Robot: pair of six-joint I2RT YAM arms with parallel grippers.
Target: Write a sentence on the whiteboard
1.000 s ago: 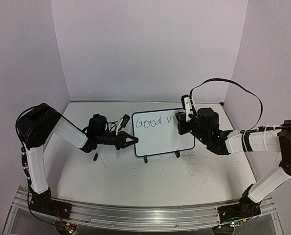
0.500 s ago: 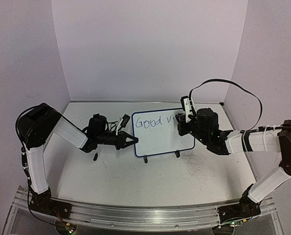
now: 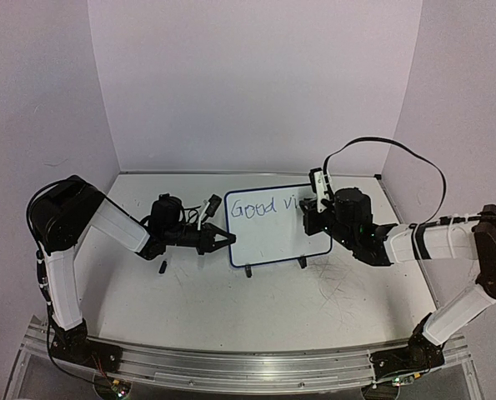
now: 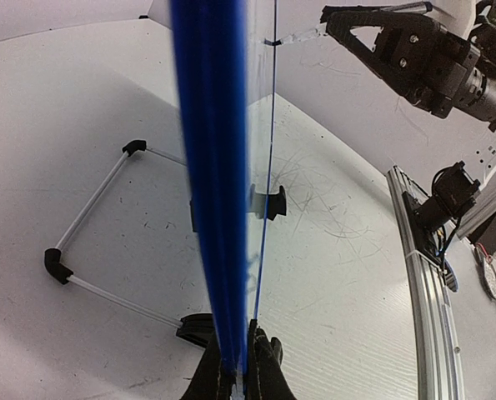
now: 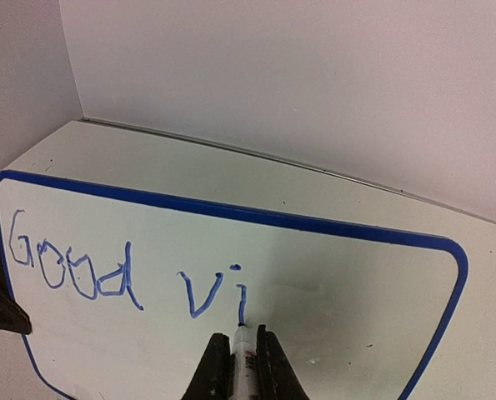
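The whiteboard (image 3: 277,233) stands upright on two black feet at mid-table, its blue frame (image 4: 210,167) seen edge-on in the left wrist view. My left gripper (image 3: 225,240) (image 4: 239,346) is shut on the board's left edge. The sentence (image 3: 260,207) (image 5: 122,275) reads "Good vi" in blue along the top line. At the board's right side, my right gripper (image 3: 311,213) (image 5: 243,333) is shut on a white marker (image 5: 244,354). The marker's tip touches the board (image 5: 339,283) at the foot of the "i".
A small black cap (image 3: 162,267) lies on the table left of the board. The board's feet (image 3: 248,271) rest near mid-table, and a thin wire stand (image 4: 97,225) shows behind it. White walls close the back and sides. An aluminium rail (image 3: 248,362) runs along the near edge.
My right gripper with the marker has shifted slightly down and to the right along the board. The left gripper and the board have not moved.
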